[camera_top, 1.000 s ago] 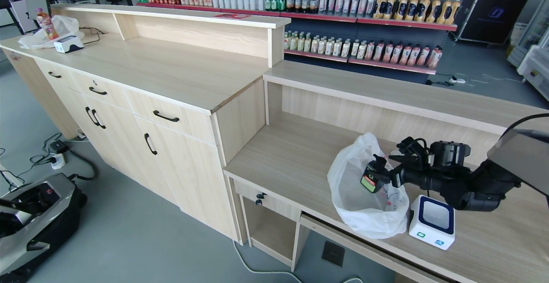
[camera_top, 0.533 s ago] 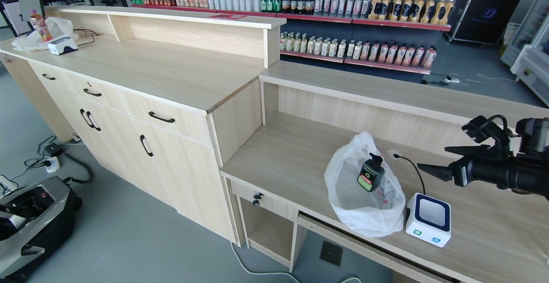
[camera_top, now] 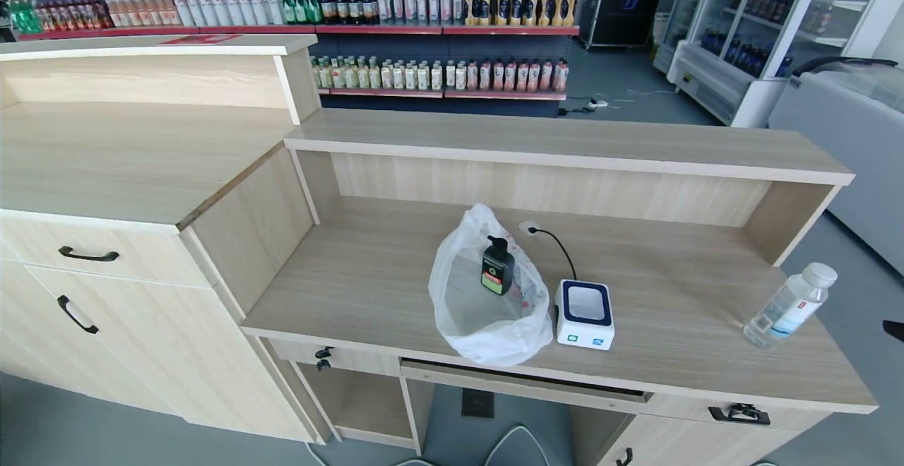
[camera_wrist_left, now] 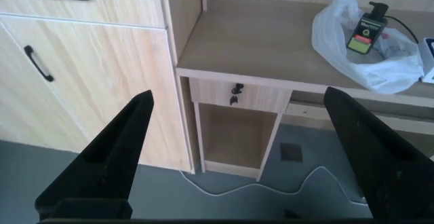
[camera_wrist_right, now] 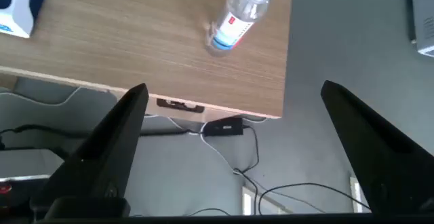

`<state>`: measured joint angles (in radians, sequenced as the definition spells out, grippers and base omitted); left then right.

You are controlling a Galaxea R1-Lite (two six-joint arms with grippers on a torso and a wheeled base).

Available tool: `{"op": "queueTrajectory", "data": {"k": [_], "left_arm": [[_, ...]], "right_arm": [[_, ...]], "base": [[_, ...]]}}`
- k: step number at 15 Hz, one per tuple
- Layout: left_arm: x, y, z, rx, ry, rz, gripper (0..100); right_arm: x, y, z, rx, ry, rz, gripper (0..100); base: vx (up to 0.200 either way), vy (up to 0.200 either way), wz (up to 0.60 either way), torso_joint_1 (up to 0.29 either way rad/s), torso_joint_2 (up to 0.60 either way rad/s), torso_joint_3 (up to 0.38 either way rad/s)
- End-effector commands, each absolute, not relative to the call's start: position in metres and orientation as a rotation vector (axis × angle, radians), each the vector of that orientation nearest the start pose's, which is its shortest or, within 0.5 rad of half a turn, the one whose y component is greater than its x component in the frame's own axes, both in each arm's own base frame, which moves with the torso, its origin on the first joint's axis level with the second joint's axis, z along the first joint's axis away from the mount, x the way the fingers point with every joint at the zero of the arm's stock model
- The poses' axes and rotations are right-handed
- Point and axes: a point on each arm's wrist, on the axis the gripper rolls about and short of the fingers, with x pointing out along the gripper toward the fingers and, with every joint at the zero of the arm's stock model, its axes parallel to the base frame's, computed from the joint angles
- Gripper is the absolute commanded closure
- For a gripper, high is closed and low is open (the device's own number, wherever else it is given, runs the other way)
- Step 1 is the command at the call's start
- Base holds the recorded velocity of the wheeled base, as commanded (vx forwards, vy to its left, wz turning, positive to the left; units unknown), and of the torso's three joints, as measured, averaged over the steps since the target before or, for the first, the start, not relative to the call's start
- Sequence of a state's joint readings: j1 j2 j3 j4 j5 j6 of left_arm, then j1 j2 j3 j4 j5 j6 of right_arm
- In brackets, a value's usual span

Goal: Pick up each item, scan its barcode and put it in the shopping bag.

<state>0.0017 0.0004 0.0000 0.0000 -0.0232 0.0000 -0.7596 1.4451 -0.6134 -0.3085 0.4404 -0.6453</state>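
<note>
Right gripper [camera_wrist_right: 234, 87] agape — water bottle [camera_top: 787, 306] upright on counter [camera_top: 671, 296]

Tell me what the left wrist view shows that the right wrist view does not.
Left wrist view, not the right: the shopping bag with the black pump bottle inside it, and the cabinet with black handles beside the desk. Right wrist view, not the left: the clear water bottle near the desk's end, and black cables on the floor. Both: the wooden desk top and a part of the scanner at the picture's edge.
</note>
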Motion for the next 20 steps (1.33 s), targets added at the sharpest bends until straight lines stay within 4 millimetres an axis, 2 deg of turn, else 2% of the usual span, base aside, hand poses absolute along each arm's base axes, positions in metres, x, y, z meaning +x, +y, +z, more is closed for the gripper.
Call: {"op": "queueTrajectory", "data": {"k": [1, 2, 4, 7, 14, 17, 20], "left_arm": [[-0.023, -0.001, 0.076, 0.0, 0.002, -0.021, 0], [-0.023, -0.001, 0.076, 0.0, 0.002, -0.021, 0], [-0.023, -0.001, 0.075, 0.0, 0.0, -0.021, 0], [-0.023, -0.001, 0.076, 0.0, 0.002, -0.021, 0], [-0.023, -0.001, 0.076, 0.0, 0.002, -0.021, 0], [-0.023, -0.001, 0.075, 0.0, 0.0, -0.021, 0], [-0.023, -0.001, 0.076, 0.0, 0.002, -0.021, 0]], "right_arm": [[0.185, -0.188, 0.135, -0.317, 0.514, -0.235, 0], [0.194, -0.208, 0.114, -0.314, 0.509, -0.254, 0], [0.207, -0.229, 0.081, -0.274, 0.491, -0.247, 0], [0.222, -0.245, 0.047, -0.192, 0.391, -0.15, 0], [0.248, -0.268, 0.016, -0.213, 0.363, -0.144, 0], [0.274, -0.257, 0.011, -0.134, 0.34, -0.093, 0], [0.301, -0.248, 0.016, -0.155, 0.297, -0.039, 0]], "base": [[0.0, 0.0, 0.0, 0.0, 0.0, 0.0], [0.0, 0.0, 0.0, 0.0, 0.0, 0.0], [0.0, 0.0, 0.0, 0.0, 0.0, 0.0], [0.0, 0.0, 0.0, 0.0, 0.0, 0.0], [0.0, 0.0, 0.0, 0.0, 0.0, 0.0], [0.0, 0.0, 0.0, 0.0, 0.0, 0.0], [0.0, 0.0, 0.0, 0.0, 0.0, 0.0]]}}
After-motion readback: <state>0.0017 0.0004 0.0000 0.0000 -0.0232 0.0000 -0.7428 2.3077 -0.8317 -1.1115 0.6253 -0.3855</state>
